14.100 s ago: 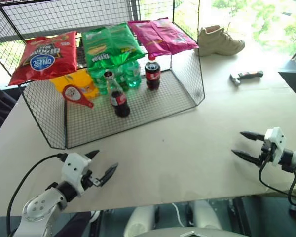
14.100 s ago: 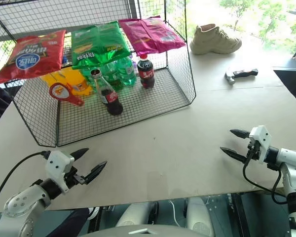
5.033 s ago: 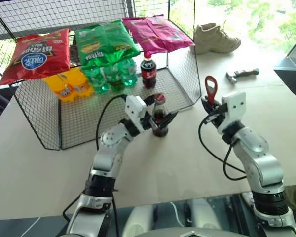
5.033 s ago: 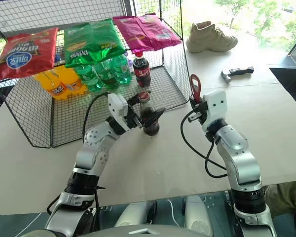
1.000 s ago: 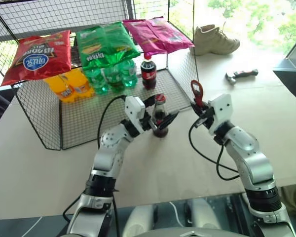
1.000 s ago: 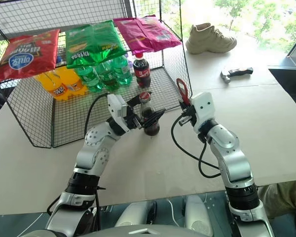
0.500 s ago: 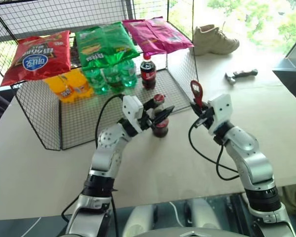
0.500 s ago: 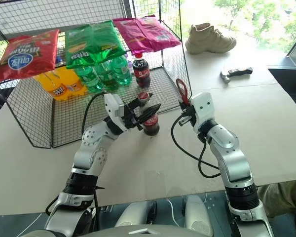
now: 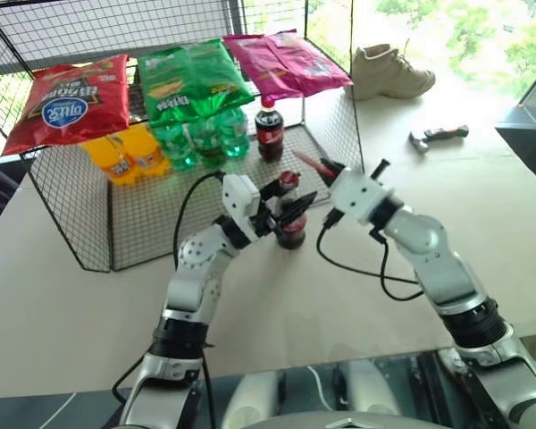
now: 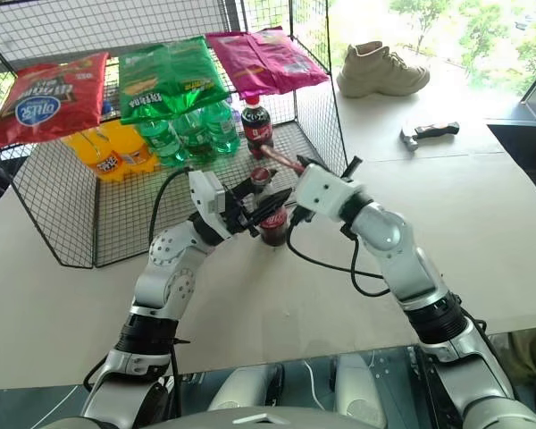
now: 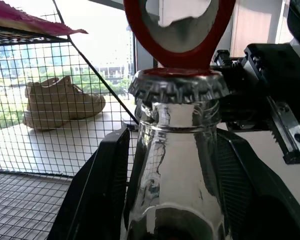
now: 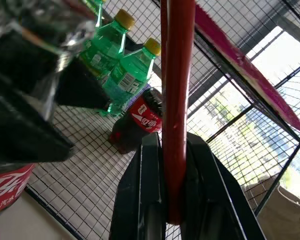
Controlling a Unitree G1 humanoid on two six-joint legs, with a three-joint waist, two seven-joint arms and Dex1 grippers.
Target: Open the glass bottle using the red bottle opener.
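The glass bottle stands upright on the table just in front of the wire rack, its red crown cap on. My left gripper is shut on the bottle's neck, one black finger on each side. From the right, my right gripper is shut on the handle of the red bottle opener. The opener lies tilted, reaching left toward the cap. Its ring head sits right above the cap's rim. The handle runs between my right fingers.
A wire rack behind the bottle holds green bottles, orange bottles and a plastic cola bottle, with snack bags on top. A beige shoe and a small tool lie far right on the table.
My left gripper has closed on the bottle's neck. My right gripper has moved left and rolled, bringing the opener from upright to tilted over the cap.
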